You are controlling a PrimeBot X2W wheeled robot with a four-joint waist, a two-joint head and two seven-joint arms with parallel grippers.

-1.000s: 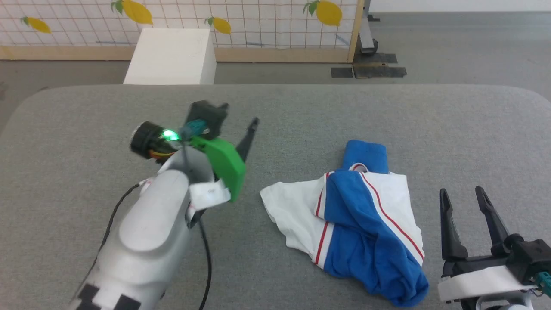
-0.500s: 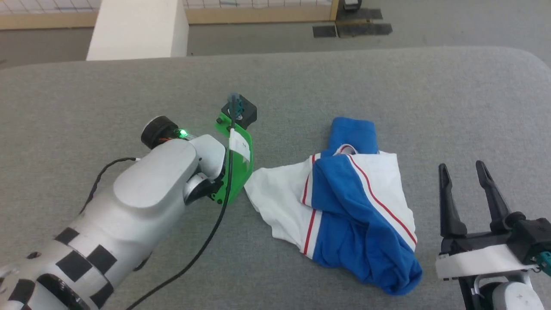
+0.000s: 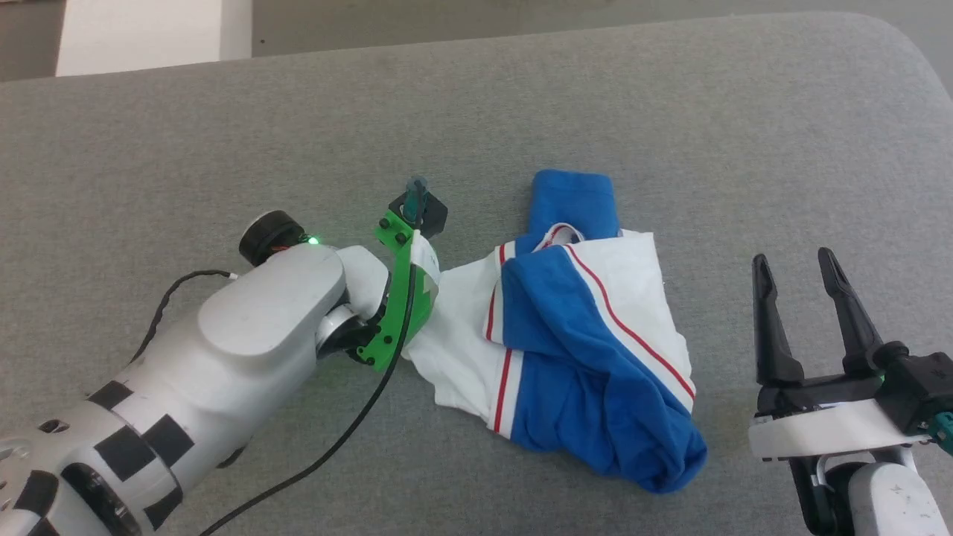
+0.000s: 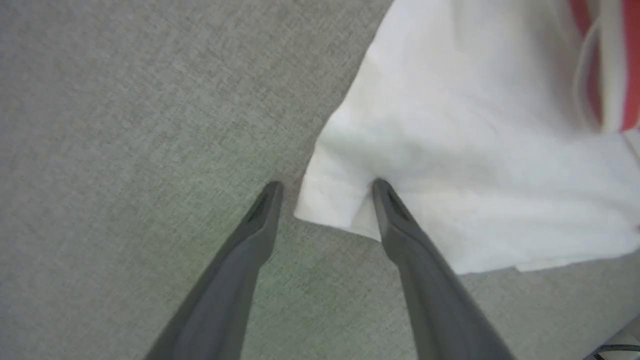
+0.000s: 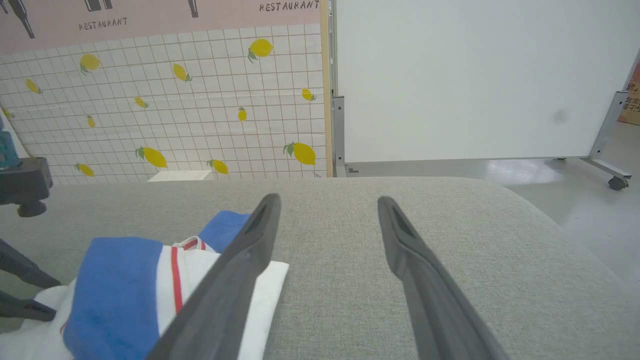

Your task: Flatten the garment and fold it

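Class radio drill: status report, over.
Left end effector open, straddling white corner of garment. Right end effector open, apart from it. Garment crumpled, not yet flattened.

In the head view the green mount (image 3: pixel 398 305) hides the left fingers (image 4: pixel 260 220) and a white corner of the shirt (image 3: pixel 588 350). In the left wrist view its red stripe (image 4: pixel 631 75) is blurred and cut off at the top right.
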